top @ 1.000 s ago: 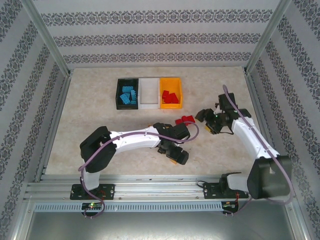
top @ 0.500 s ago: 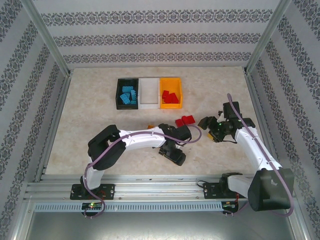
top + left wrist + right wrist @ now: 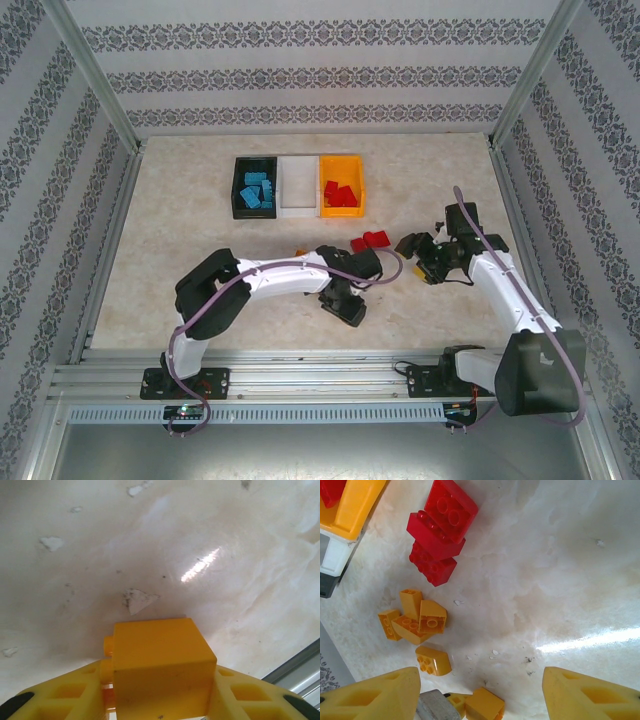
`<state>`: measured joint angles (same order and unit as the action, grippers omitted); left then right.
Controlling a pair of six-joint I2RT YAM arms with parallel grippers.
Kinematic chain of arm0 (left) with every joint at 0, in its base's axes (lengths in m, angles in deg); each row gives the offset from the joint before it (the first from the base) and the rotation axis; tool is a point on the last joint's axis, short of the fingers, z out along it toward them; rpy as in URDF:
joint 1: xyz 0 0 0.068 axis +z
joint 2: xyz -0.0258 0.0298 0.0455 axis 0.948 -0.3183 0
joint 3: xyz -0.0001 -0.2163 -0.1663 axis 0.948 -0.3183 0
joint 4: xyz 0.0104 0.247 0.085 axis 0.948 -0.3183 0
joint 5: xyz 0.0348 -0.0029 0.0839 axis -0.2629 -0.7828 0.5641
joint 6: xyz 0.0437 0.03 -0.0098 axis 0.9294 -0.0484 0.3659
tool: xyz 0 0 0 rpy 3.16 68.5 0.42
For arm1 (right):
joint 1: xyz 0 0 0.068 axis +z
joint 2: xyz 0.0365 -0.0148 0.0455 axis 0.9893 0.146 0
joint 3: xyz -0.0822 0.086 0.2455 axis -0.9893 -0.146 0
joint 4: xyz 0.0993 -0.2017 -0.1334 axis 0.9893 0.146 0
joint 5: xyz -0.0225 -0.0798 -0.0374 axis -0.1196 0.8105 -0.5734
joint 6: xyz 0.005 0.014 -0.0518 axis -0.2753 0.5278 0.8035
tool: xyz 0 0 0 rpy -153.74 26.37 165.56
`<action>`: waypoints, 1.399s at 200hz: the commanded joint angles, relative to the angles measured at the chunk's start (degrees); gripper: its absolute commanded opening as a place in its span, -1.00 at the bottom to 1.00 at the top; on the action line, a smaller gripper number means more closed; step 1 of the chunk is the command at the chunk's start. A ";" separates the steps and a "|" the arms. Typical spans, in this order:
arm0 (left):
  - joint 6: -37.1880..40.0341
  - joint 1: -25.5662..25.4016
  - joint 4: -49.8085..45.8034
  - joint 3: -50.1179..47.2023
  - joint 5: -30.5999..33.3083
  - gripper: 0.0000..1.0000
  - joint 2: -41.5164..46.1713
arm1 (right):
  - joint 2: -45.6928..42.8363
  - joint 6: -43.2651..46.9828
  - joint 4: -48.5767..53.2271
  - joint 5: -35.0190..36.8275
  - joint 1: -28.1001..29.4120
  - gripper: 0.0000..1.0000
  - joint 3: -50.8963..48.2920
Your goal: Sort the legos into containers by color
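Yellow lego [image 3: 162,655] now in left end effector [image 3: 159,680]

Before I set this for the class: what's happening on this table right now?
Two robot arms are sorting legos by color. The left gripper grips a yellow lego brick close to the tabletop. The right gripper hangs open beside loose red legos and yellow legos. The black bin holds blue legos, the yellow bin red ones, and the white bin looks empty.
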<state>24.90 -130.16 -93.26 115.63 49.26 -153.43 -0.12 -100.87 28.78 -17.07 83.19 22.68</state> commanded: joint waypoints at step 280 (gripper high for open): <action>1.29 36.59 -21.03 61.54 12.76 -0.17 -28.94 | -7.26 -4.87 4.72 0.85 5.53 0.34 -3.97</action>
<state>24.53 -94.18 -111.06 175.26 60.99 -181.12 -8.45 -105.53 31.19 -18.10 88.13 17.69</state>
